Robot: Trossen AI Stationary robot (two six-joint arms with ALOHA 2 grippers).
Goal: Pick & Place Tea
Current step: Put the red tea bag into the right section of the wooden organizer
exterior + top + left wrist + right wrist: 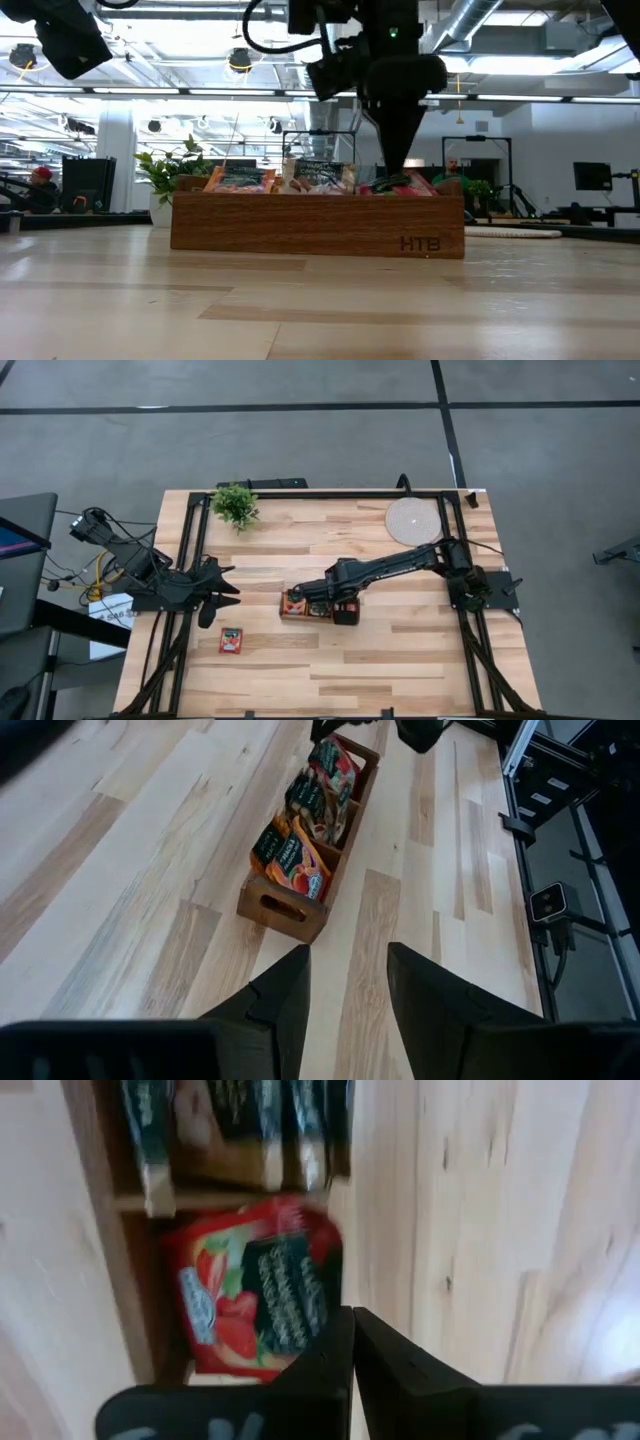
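The wooden tray (292, 603) (316, 225) (275, 905) lies mid-table, with red and beige tea sachets (300, 860) standing in its compartments. One red sachet (255, 1290) lies in its right end compartment. Another red sachet (231, 640) lies flat on the table, left of the tray and nearer. My right gripper (345, 610) (397, 178) (352, 1315) is shut and points down into that end compartment. My left gripper (212, 600) (345, 965) waits open at the table's left edge, facing the tray. My right gripper comes from above, pointing down, and its shut fingertips (335, 1335) stand at the edge of the red sachet (310, 1305) in the tray's right end compartment. Nothing shows between the fingers. I cannot tell whether they touch the sachet or the tray's wall.
A small potted plant (235, 505) (170, 175) stands at the far left of the table. A round pale mat (412, 520) lies at the far right. Black frame rails (185, 540) run along both sides. Bare wood lies near the table's near edge.
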